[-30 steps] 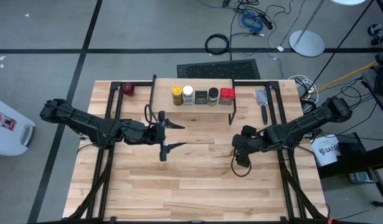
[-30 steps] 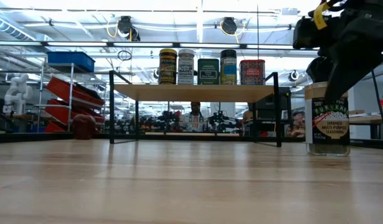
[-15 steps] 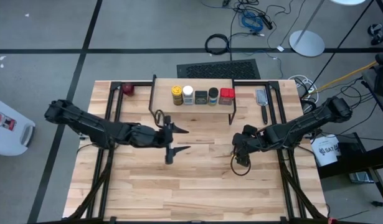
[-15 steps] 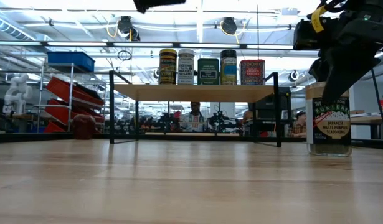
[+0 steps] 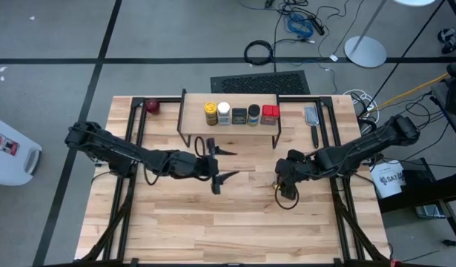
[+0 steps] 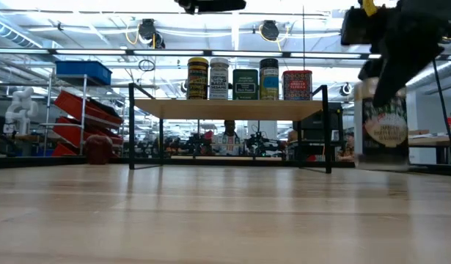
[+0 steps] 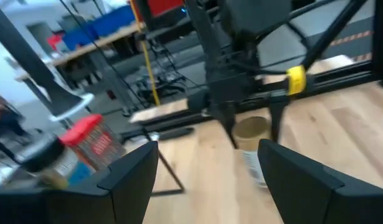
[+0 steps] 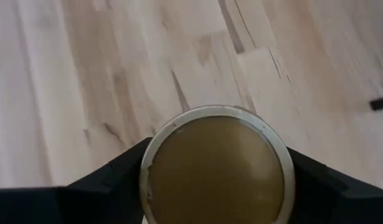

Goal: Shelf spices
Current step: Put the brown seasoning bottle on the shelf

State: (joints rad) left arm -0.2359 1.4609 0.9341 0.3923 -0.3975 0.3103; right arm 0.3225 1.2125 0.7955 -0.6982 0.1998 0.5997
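My right gripper (image 8: pixel 216 186) is clamped around the tan-topped jar (image 8: pixel 217 168), one finger pressed to each side of its lid. Seen level across the table, the jar (image 6: pixel 381 128) hangs in my grip with its base just clear of the wooden table (image 6: pixel 210 220), a little blurred, its dark label facing the camera. From above, that gripper (image 5: pixel 287 178) sits on the right half of the table (image 5: pixel 235 230), in front of the right end of the shelf (image 5: pixel 229 127) and a little apart from it.

My left gripper (image 5: pixel 220 165) hovers over the middle of the table, in front of the shelf, with its fingers (image 7: pixel 132 171) spread wide and nothing between them. It points across at my right arm; past its fingers I can see the jar (image 7: pixel 253 140) held by my other gripper (image 7: pixel 250 127).

Farther back, the shelf stands on thin black legs near the far edge of the table. On its plank sits a close row of five: a yellow-topped jar (image 6: pixel 198 78), a white-capped jar (image 6: pixel 219 78), a dark tin (image 6: pixel 245 83), a dark jar (image 6: pixel 268 78) and a red tin (image 6: pixel 297 84) at the right end.

A small dark-red ball (image 5: pixel 153 106) lies at the table's far left corner, well apart from the shelf. A grater-like tool (image 5: pixel 311 119) lies to the right of the shelf.
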